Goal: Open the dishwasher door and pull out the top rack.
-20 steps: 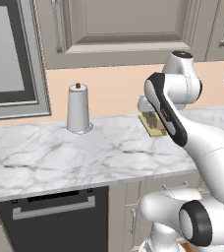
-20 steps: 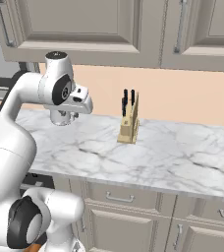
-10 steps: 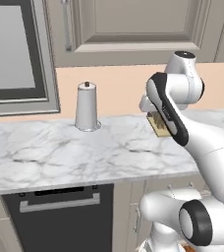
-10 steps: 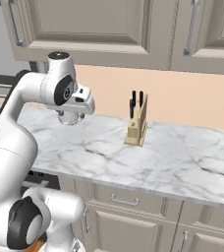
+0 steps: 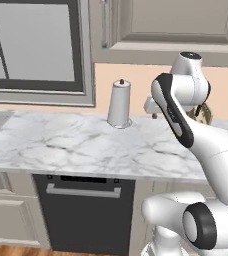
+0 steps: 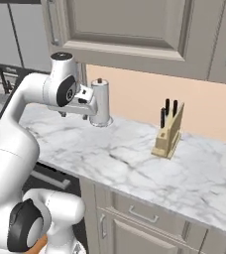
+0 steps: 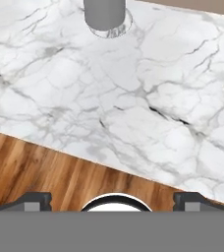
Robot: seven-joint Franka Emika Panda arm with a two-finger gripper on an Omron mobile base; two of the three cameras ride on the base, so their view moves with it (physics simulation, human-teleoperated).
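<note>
Left base view is showing me the dishwasher door (image 5: 86, 215) sitting shut under the marble counter (image 5: 61, 145), its silver handle (image 5: 83, 190) running across near the top with the thin slot just above it. I can't see any of the rack, since the door is closed flat. My arm is hanging way up above counter height, so the gripper (image 6: 87, 96) is nowhere near the door, it's hovering near the counter's front edge, well short of the grey canister (image 5: 119, 104). From the right base view the hand is showing in front of that canister (image 6: 100, 103), though they're not touching. Hand view is looking straight down: I'm seeing the fingertips (image 7: 35, 199) poking up far apart at the bottom corners, so the fingers are spread wide with nothing between them. Below them I'm looking at marble, the counter edge, and wood floor (image 7: 45, 172). The knife block (image 6: 168, 130) is standing further along the counter, well apart from the canister. Beige cabinets (image 6: 135, 30) are hanging above.
</note>
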